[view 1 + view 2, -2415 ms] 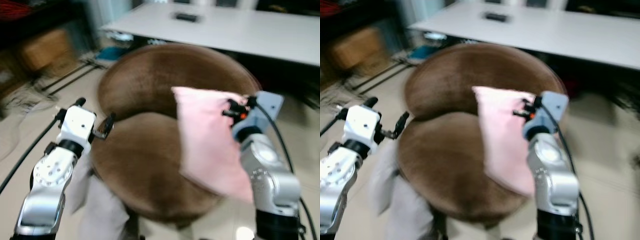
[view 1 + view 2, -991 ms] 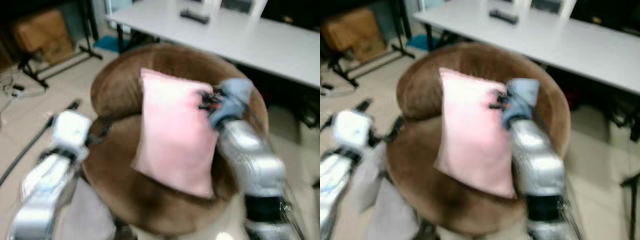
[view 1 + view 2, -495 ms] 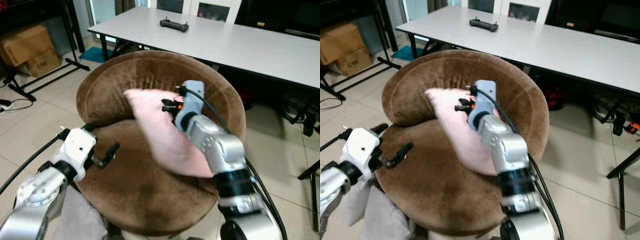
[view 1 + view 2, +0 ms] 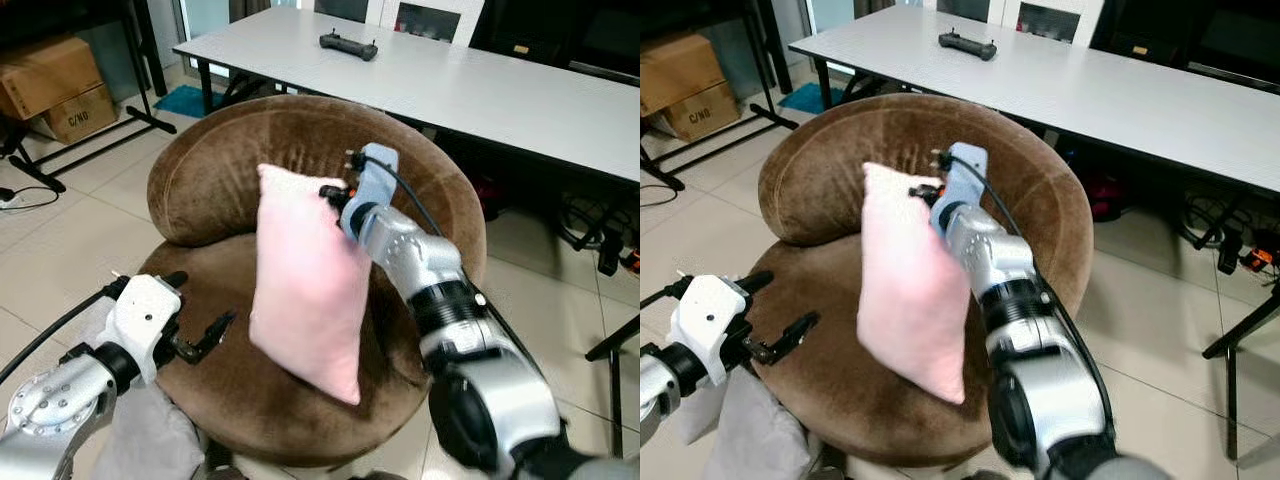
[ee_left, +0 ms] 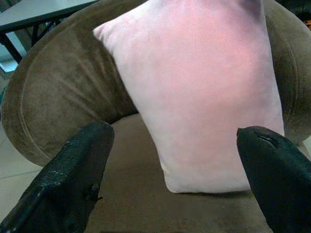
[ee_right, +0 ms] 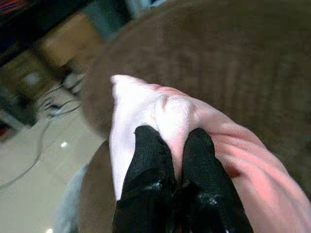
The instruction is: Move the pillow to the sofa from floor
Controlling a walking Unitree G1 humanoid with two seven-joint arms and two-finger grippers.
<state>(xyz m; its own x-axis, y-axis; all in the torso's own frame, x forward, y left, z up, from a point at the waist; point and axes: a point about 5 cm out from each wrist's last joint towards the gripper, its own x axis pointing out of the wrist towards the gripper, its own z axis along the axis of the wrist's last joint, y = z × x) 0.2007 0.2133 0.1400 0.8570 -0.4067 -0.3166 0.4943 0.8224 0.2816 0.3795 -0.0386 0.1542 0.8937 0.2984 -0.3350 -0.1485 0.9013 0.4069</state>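
So the pink pillow hangs upright over the seat of the round brown sofa, its lower corner just above or touching the cushion, can't tell which. Right gripper has its two fingers pinched tight on the pillow's top edge, in front of the backrest. Left gripper hovers at the sofa's front-left edge, fingers spread wide, nothing in them. Behind the sofa stands a white table with a black controller; cardboard boxes off to its left

The soft pink rectangular pillow stands upright on end, slightly tilted, its lower corner on the seat of the round brown plush sofa, its top edge pinched near the curved backrest.
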